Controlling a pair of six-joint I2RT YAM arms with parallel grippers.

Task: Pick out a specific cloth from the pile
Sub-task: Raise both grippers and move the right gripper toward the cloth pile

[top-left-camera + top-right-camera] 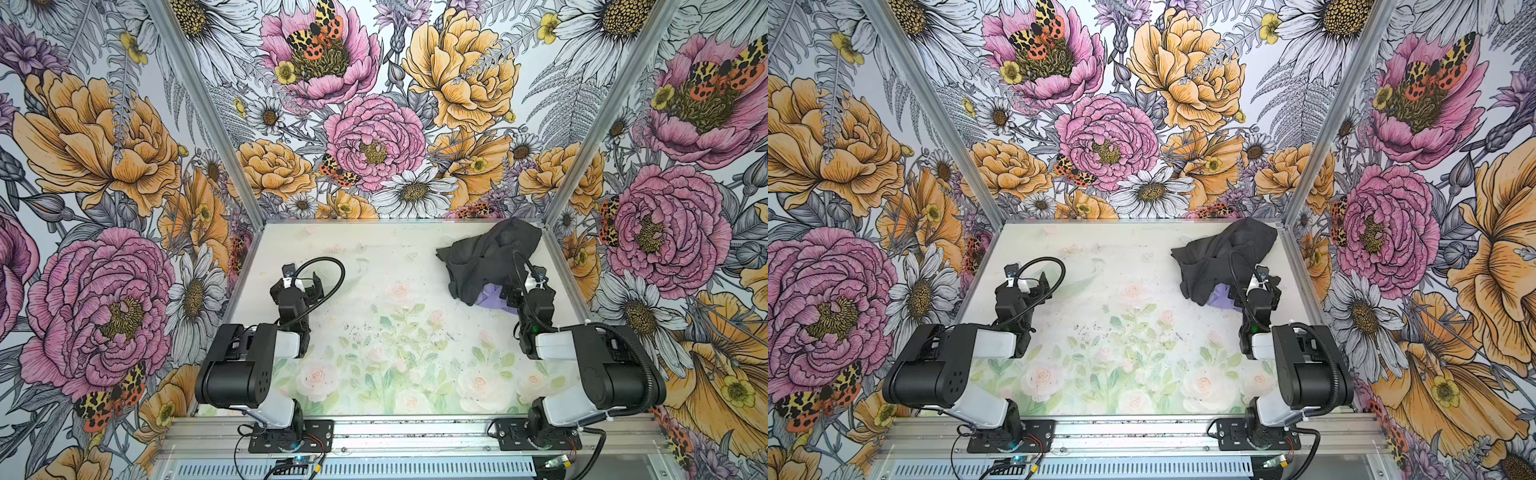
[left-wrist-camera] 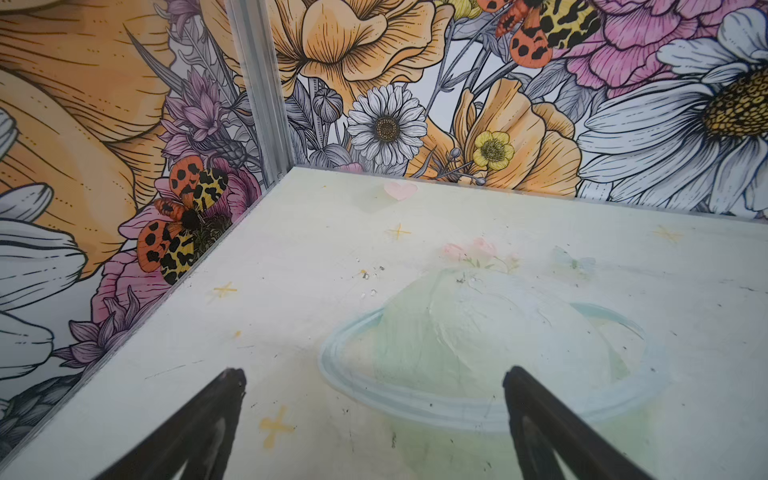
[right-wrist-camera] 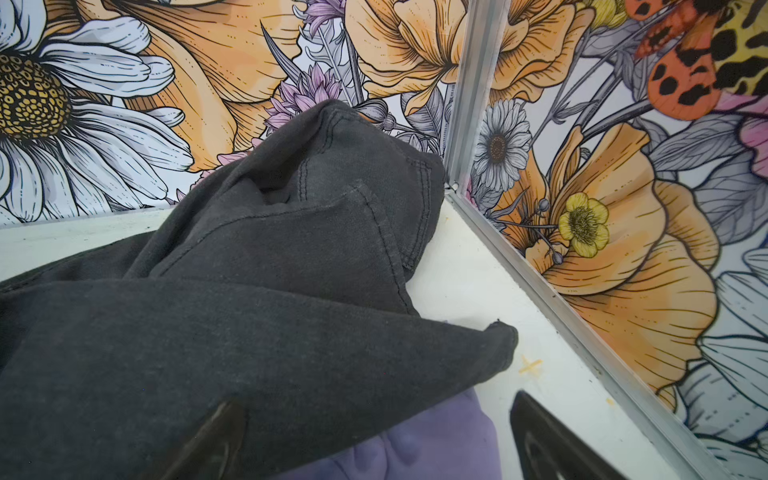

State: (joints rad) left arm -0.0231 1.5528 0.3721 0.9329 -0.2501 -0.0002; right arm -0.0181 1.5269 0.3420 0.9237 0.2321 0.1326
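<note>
The pile lies in the table's back right corner in both top views. The large charcoal-black garment (image 1: 486,257) (image 1: 1221,253) (image 3: 249,291) covers most of the lavender cloth (image 1: 492,300) (image 1: 1225,297) (image 3: 424,440), which pokes out only at the pile's near edge. My right gripper (image 1: 513,291) (image 1: 1260,286) (image 3: 374,401) is open at that edge. One finger is over the dark fabric and the other over bare table, with the lavender cloth between them, not gripped. My left gripper (image 1: 309,284) (image 1: 1038,282) (image 2: 374,371) is open and empty over the left of the table.
Flower-printed walls close in the table (image 1: 374,332) on three sides, with aluminium corner posts (image 1: 573,166) (image 3: 473,104) at the back. The pile leans against the back right corner. A metal rail (image 1: 374,432) carrying both arm bases runs along the front edge.
</note>
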